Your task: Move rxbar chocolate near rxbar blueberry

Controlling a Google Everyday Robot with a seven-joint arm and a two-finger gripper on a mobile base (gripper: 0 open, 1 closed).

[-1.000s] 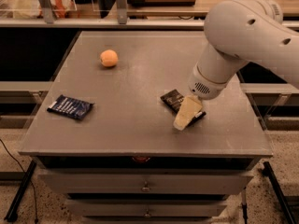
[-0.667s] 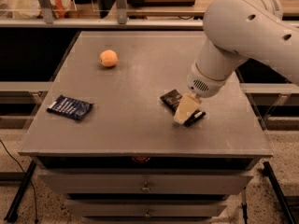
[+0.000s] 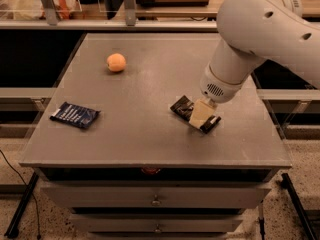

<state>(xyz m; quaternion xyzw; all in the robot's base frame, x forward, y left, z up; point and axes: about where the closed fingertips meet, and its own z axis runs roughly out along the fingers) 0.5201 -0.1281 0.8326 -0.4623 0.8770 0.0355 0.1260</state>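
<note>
Your gripper [image 3: 201, 116] is covering the middle of the rxbar chocolate [image 3: 181, 106] right of centre on the table [image 3: 150, 146], whether it is clamping you cannot tell, rxbar blueberry [image 3: 75, 115] is lying well apart near the left edge, orange ball [image 3: 116, 62] is sitting farther back.

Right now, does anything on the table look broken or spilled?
Nothing stands out. The rxbar chocolate lies flat under the gripper on the right, the rxbar blueberry lies flat near the left edge, and the round orange object looks whole.
</note>
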